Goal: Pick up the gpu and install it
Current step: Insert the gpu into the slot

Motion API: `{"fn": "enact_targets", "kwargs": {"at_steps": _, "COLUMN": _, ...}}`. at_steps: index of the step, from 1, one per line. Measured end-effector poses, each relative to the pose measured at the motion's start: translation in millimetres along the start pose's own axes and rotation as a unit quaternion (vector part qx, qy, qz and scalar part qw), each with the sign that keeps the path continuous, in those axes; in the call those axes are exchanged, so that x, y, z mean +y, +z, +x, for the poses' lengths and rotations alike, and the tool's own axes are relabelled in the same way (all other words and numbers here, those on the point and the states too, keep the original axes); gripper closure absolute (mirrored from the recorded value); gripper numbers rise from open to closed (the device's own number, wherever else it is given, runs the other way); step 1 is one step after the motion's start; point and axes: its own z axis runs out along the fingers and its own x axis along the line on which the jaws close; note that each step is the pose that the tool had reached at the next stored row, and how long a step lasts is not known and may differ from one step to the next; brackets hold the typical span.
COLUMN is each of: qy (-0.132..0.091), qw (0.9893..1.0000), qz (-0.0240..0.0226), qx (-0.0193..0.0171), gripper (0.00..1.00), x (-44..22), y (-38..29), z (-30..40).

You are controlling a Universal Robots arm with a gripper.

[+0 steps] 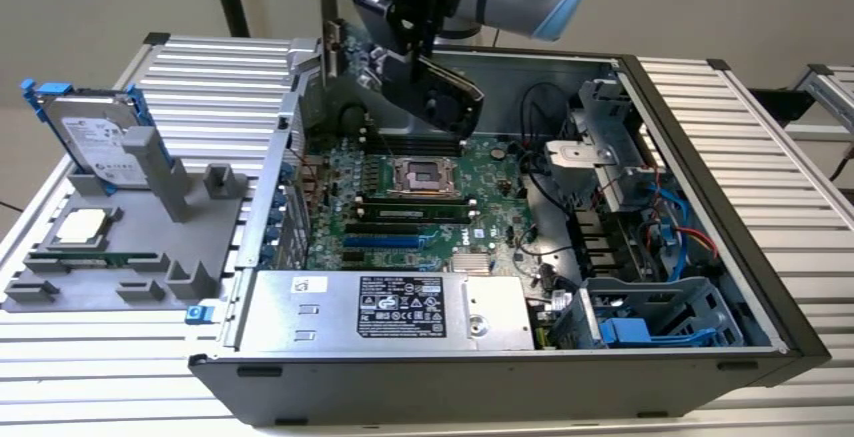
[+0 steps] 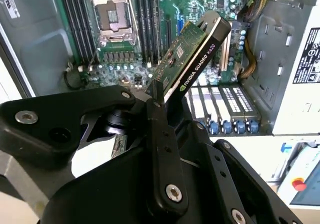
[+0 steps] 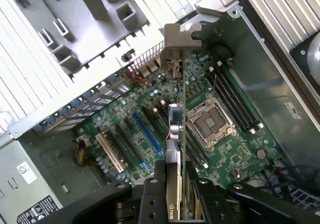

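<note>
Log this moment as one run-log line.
gripper: shut on gpu | gpu: tilted above motherboard, not seated | install: not done

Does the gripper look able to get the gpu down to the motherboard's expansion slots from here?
Probably yes: the gripper holds the gpu above the open case, and the expansion slots lie bare, with no cable seen across them.

gpu (image 1: pixel 449 100) above motherboard (image 1: pixel 342 172) in case (image 1: pixel 467 389)
</note>
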Motion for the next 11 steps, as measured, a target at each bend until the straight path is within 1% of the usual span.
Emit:
{"fn": "enact_targets", "kwargs": {"at_steps": 2, "qy": -0.018, "qw": 0.9998, "qz": -0.0007, "qx": 0.0016, "gripper": 1.00, "x": 0.0, "y": 0.0, "z": 0.0}}
{"fn": "enact_targets", "kwargs": {"at_steps": 4, "qy": -0.036, "qw": 0.9993, "qz": -0.0013, "qx": 0.0031, "gripper": 1.00, "x": 0.0, "y": 0.0, "z": 0.0}}
{"fn": "enact_targets", "kwargs": {"at_steps": 7, "qy": -0.062, "qw": 0.9980, "qz": -0.0023, "qx": 0.0054, "gripper": 1.00, "x": 0.1, "y": -0.1, "z": -0.1}}
{"fn": "enact_targets", "kwargs": {"at_steps": 9, "qy": -0.074, "qw": 0.9972, "qz": -0.0027, "qx": 0.0064, "gripper": 1.00, "x": 0.1, "y": 0.0, "z": -0.2}}
{"fn": "enact_targets", "kwargs": {"at_steps": 11, "qy": -0.088, "qw": 0.9961, "qz": -0.0033, "qx": 0.0076, "gripper": 1.00, "x": 0.1, "y": 0.0, "z": -0.2}}
